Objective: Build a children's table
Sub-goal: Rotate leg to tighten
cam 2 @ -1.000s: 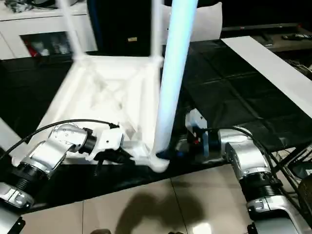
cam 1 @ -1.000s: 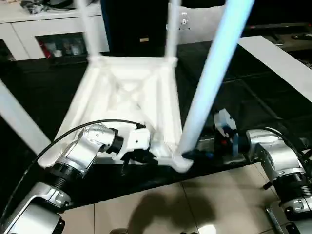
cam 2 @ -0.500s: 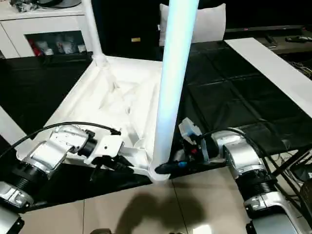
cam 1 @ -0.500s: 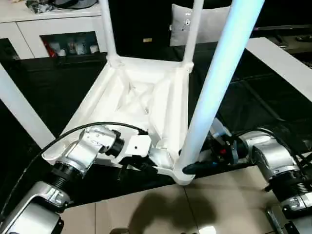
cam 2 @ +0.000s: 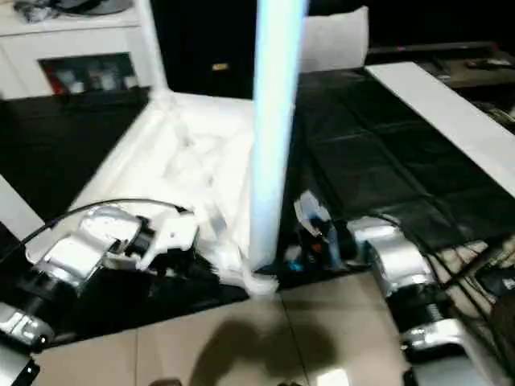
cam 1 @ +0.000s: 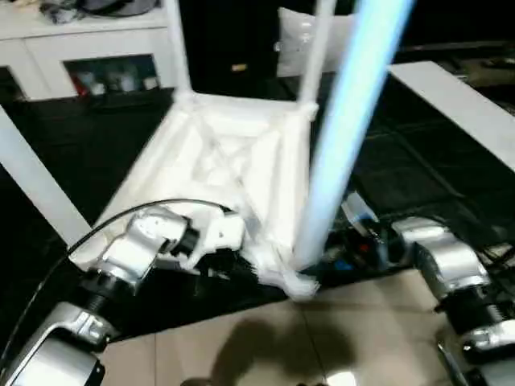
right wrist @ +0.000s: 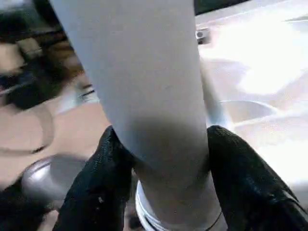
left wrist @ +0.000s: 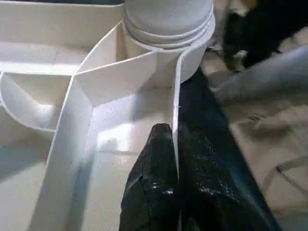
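Observation:
The children's table (cam 1: 233, 161) lies upside down on a black mat, its ribbed underside facing up and its white legs standing upward. The near-right leg (cam 1: 346, 137) rises from the rounded corner socket (left wrist: 168, 24) closest to me. My left gripper (cam 1: 233, 269) is shut on the thin rim wall (left wrist: 175, 96) of the tabletop just beside that socket. My right gripper (cam 1: 334, 261) reaches in from the right at the leg's base, and its black fingers (right wrist: 101, 183) press on both sides of the leg (right wrist: 144, 86).
Two far legs (cam 1: 179, 48) (cam 1: 318, 48) and a leg at the left (cam 1: 36, 189) stand up around the top. A white cabinet with glass doors (cam 1: 96, 56) is at the back left. A white board (cam 1: 451, 96) lies to the right. Tiled floor (cam 1: 241, 354) begins at the mat's near edge.
My right gripper's fingers have closed in around the base of the near-right leg. The left gripper keeps its hold on the rim. The table has shifted a little.

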`<state>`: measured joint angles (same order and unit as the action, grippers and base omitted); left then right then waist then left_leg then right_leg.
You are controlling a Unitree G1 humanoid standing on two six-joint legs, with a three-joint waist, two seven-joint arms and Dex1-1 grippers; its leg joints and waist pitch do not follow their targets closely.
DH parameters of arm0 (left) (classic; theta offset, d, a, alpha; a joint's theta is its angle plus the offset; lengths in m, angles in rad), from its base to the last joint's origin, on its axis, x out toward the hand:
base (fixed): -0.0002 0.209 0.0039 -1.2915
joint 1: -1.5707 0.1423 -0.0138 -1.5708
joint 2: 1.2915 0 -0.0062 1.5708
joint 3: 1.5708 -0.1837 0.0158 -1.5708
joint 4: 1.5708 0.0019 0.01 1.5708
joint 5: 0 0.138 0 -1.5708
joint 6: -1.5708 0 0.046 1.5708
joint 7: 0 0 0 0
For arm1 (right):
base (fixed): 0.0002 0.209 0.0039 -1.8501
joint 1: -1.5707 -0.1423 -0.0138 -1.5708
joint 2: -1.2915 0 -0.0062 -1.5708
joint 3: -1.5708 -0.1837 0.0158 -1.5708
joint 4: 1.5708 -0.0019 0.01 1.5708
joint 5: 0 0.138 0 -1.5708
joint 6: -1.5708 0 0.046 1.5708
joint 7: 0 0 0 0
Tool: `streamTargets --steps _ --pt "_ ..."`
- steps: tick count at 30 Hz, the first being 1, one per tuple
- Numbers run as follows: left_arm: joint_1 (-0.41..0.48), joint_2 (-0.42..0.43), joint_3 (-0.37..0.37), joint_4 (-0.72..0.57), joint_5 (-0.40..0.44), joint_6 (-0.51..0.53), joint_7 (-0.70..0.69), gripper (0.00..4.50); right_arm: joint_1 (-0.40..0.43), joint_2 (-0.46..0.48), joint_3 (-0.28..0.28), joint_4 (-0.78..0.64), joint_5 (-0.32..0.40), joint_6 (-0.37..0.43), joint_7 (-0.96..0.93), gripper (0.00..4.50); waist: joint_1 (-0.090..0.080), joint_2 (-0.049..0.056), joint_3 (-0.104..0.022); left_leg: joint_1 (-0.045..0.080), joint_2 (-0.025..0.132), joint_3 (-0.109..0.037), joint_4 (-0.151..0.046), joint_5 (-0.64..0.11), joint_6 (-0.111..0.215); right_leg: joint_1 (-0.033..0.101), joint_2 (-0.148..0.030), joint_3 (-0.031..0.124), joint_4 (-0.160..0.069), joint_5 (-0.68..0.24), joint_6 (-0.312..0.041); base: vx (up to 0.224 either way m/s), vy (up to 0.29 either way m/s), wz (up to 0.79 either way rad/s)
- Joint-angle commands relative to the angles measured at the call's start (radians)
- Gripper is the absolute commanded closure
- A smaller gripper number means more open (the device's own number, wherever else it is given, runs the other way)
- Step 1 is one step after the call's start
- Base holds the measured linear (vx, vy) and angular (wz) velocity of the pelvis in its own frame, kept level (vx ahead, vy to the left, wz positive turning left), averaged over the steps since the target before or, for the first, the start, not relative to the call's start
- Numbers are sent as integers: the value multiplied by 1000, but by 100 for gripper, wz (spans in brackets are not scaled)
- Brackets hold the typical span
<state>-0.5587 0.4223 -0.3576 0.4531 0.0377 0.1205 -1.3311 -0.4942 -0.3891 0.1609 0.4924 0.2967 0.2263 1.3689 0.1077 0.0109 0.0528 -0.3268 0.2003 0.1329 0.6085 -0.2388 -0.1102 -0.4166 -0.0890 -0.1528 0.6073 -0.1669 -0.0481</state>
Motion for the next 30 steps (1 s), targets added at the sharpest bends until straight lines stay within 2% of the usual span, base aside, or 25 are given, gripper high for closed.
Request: streamTargets --steps 1,2,3,4,5,7,8,9,10,11,12,14,15,16,18,19,20,21,22,23,25,27,28,30 --pt "18 -85 -37 -57 -23 88 57 450 -36 74 -44 44 -27 11 -260 243 -9 -13 -57 -29 14 16 -73 -60 47 80 -64 59 -100 -439 -58 0 0 0" --pt "12 -123 -10 -68 -20 161 144 450 -53 141 -69 72 -46 19 -429 245 -15 -12 -57 -25 13 15 -74 -69 38 78 -64 56 -104 -460 -51 0 0 0" --pt "8 -135 -4 -69 -17 182 170 450 -58 159 -75 79 -51 22 -473 245 -26 -16 -54 -31 10 15 -73 -77 31 80 -63 52 -106 -482 -38 0 0 0" --pt "-1 -159 9 -66 -8 216 225 450 -69 194 -85 94 -65 28 -557 246 -46 -14 -54 -29 1 16 -67 -105 22 80 -62 39 -122 -549 8 0 0 0" --pt "-8 -174 14 -60 -2 228 252 450 -77 213 -94 106 -69 31 -603 246 -52 -13 -55 -28 1 16 -67 -112 28 78 -61 36 -125 -554 12 0 0 0" --pt "-27 -216 29 -42 15 256 327 450 -102 265 -122 147 -80 39 -737 246 -74 -7 -58 -34 6 13 -70 -102 45 84 -59 32 -127 -499 -2 0 0 0" --pt "-37 -240 34 -30 24 264 361 450 -116 292 -138 171 -81 37 -799 246 -74 -2 -60 -32 6 13 -70 -98 48 84 -60 31 -128 -481 -9 0 0 0" --pt "-43 -254 37 -24 28 267 380 450 -122 308 -145 183 -82 33 -830 246 -78 -4 -61 -32 6 14 -70 -97 51 83 -59 33 -126 -462 -17 0 0 0" --pt "-56 -292 47 -8 38 268 433 450 -121 339 -145 187 -97 -10 -861 246 -82 -5 -61 -23 5 18 -69 -106 63 75 -58 33 -130 -457 -34 0 0 0" --pt "-56 -292 47 -8 38 268 433 450 -121 339 -145 187 -97 -10 -861 246 -80 -4 -61 -21 5 20 -69 -104 70 74 -58 35 -130 -450 -42 0 0 0" --pt "-60 -313 47 -6 43 268 465 450 -119 359 -151 187 -100 -42 -878 246 -78 3 -63 -25 9 17 -72 -93 78 77 -59 38 -122 -418 -60 0 0 0" --pt "-61 -324 47 -6 43 268 482 450 -116 371 -155 181 -99 -53 -882 178 -75 0 -66 -26 16 16 -73 -68 90 78 -59 42 -112 -357 -84 0 0 0" --pt "-59 -327 45 -11 47 275 486 450 -110 380 -167 169 -88 -60 -882 178 -72 4 -68 -28 19 15 -73 -57 97 80 -60 45 -107 -324 -99 0 0 0" --pt "-56 -320 41 -9 55 269 485 450 -101 375 -170 151 -85 -67 -864 178 -72 2 -68 -28 20 16 -73 -52 100 79 -60 47 -105 -308 -105 0 0 0" --pt "-54 -313 38 -10 64 268 489 450 -95 370 -172 137 -84 -75 -855 167 -59 0 -72 -26 22 17 -72 -10 117 79 -61 53 -91 -227 -145 0 0 0" --pt "-54 -301 36 -7 72 264 488 450 -87 355 -170 125 -86 -86 -837 150 -55 1 -73 -28 23 17 -71 11 127 81 -62 54 -86 -194 -157 0 0 0" --pt "-53 -290 34 -2 77 250 483 450 -82 340 -172 119 -82 -91 -818 137 -53 -2 -75 -27 24 17 -70 19 131 81 -63 55 -84 -183 -162 0 0 0" --pt "-53 -290 34 -2 77 250 483 450 -82 340 -172 119 -82 -91 -818 131 -48 2 -74 -26 25 17 -69 25 140 79 -63 55 -83 -175 -169 0 0 0" --pt "-51 -250 26 16 90 202 454 450 -63 286 -181 96 -65 -97 -741 128 -43 -1 -75 -27 24 16 -69 25 148 83 -64 55 -82 -174 -166 0 0 0" --pt "-49 -234 23 23 93 185 442 450 -55 263 -184 88 -55 -99 -702 106 -42 -2 -74 -26 25 18 -69 26 152 82 -64 56 -82 -173 -167 0 0 0" --pt "-46 -221 21 28 94 170 430 450 -46 242 -186 80 -45 -101 -662 96 -38 -1 -73 -24 28 19 -70 17 158 79 -65 57 -84 -182 -165 0 0 0" --pt "-41 -187 7 44 101 136 388 450 -22 183 -180 58 -26 -110 -544 84 -33 -2 -70 -23 26 21 -71 -7 149 80 -66 55 -91 -228 -154 0 0 0" --pt "-38 -172 -2 50 103 113 360 450 -11 158 -175 45 -19 -103 -489 73 -23 -2 -68 -21 26 22 -73 -33 141 80 -65 56 -98 -272 -134 0 0 0" --pt "-35 -151 -14 55 103 89 316 450 6 119 -158 23 -14 -97 -405 63 -16 -4 -69 -20 28 21 -74 -40 134 79 -66 58 -95 -277 -129 0 0 0"
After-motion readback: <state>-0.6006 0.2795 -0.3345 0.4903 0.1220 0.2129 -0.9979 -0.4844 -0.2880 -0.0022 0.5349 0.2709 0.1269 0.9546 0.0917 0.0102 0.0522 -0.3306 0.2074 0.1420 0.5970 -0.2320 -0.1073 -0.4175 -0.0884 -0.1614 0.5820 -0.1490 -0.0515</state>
